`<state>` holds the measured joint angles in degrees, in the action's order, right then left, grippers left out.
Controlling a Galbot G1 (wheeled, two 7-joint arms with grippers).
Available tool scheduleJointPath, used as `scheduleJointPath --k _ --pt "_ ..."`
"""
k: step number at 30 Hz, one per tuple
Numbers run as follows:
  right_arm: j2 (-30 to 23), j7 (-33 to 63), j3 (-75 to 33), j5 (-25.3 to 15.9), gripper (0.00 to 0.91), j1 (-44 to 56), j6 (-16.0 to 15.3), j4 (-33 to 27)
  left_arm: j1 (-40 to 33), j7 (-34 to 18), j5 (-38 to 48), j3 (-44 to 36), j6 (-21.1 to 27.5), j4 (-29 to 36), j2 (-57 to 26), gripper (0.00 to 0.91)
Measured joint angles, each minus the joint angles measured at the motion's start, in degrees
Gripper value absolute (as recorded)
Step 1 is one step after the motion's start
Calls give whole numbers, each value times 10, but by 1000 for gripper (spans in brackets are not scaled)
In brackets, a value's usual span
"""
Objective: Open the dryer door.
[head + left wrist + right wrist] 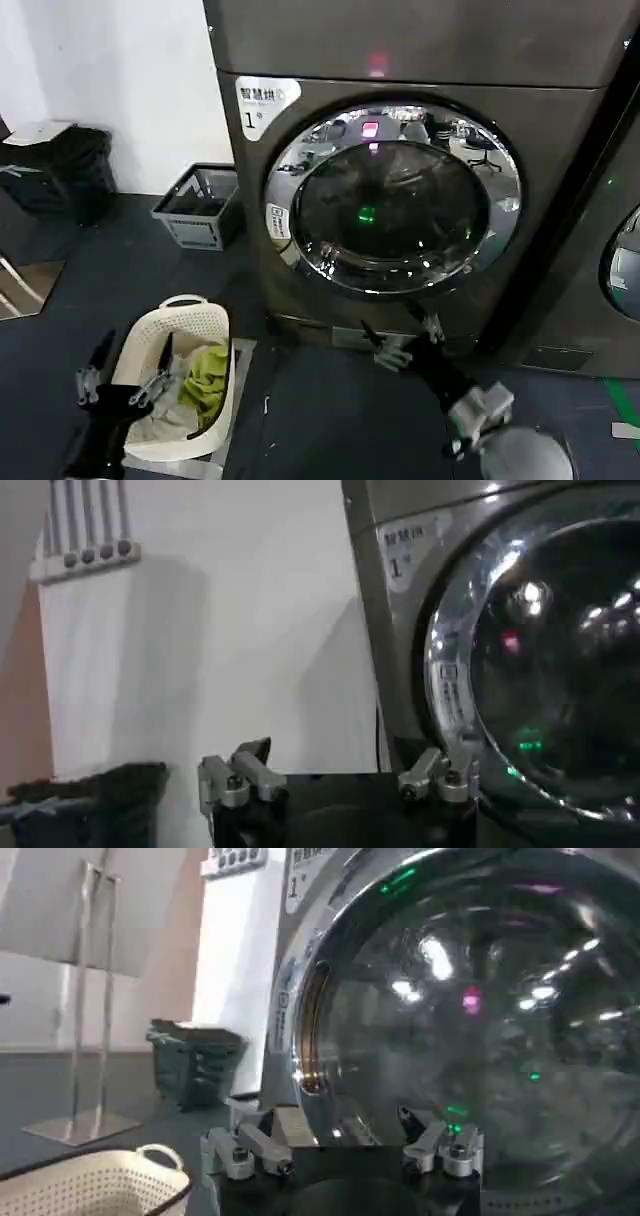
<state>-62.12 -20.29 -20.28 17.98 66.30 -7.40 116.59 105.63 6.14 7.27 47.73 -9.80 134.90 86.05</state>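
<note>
Both arms are black at the gripper, each ending in a two-fingered end effector: the left end effector [128,372] has slim dark fingers on silver-grey knuckle blocks, and the right end effector [398,330] has the same build, with a pale grey bracket and a rounded grey housing farther back along its arm. From the wrist cameras, each pair of fingers sits on machined silver mounts [232,780] fixed with small dark screws to a black body [340,1183].

grey-brown dryer [300,270], chrome-ringed door [392,200] (dark glass)
</note>
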Motion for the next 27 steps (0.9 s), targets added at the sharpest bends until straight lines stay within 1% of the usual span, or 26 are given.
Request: scheduleJointPath --k 3,7,15,19,21,27 --pt "11 -2 35 11 907 -55 -2 -29 1 0 2 3 9 2 -1 907" --pt "12 -5 84 20 907 -126 1 -74 1 1 -4 6 18 -2 -3 907" --pt "-11 -21 176 56 907 -245 12 -180 2 0 2 9 13 -6 -2 907" --pt "-29 -24 205 58 907 -298 18 -230 2 -1 12 14 12 -4 -2 907" --pt "-36 -26 215 57 907 -319 17 -251 2 -2 12 15 12 -4 -3 907" --pt "-58 -14 241 55 907 -362 12 -291 2 -1 11 14 14 -3 -5 907"
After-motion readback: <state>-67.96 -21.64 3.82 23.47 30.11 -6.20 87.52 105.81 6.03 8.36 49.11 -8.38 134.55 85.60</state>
